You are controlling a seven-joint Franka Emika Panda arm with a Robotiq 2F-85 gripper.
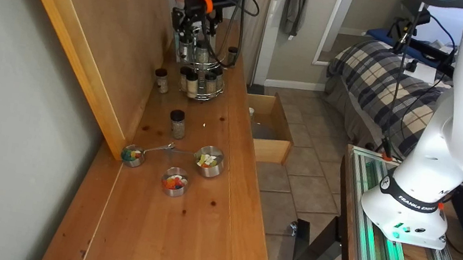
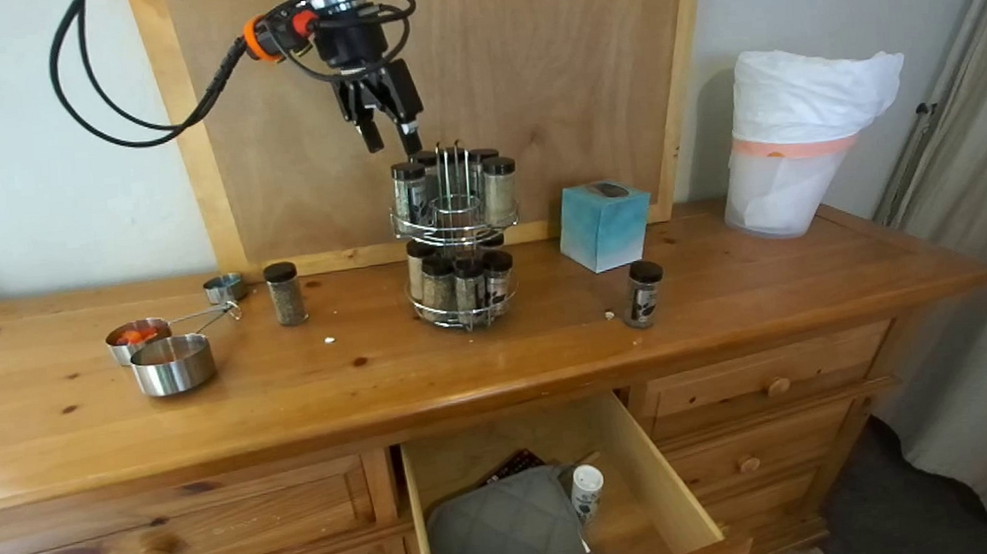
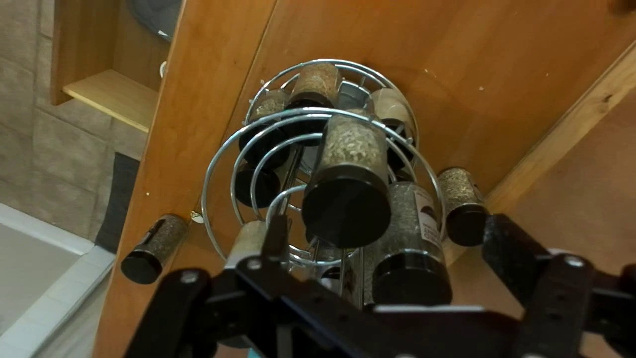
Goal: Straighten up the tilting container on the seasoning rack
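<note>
The seasoning rack (image 2: 457, 235) is a round, two-tier silver wire stand holding several dark-capped jars. It also shows in an exterior view (image 1: 203, 97) and the wrist view (image 3: 210, 181). On its upper tier, a jar (image 2: 410, 195) stands at the front left; it is large in the wrist view (image 3: 352, 159). Beside it there is a labelled jar (image 3: 407, 233). I cannot tell which jar tilts. My gripper (image 2: 392, 143) is open and empty, just above the upper tier's left side. In the wrist view its fingers (image 3: 387, 229) stand apart on either side of these jars, touching neither visibly.
Loose jars stand near the rack: one by the back board (image 1: 161, 80), one to the left (image 2: 285, 295), one to the right (image 2: 643, 295). A blue tissue box (image 2: 604, 227), a white-lined bin (image 2: 779, 182) and metal measuring cups (image 2: 172, 372) share the dresser. A drawer (image 2: 652, 481) is open below.
</note>
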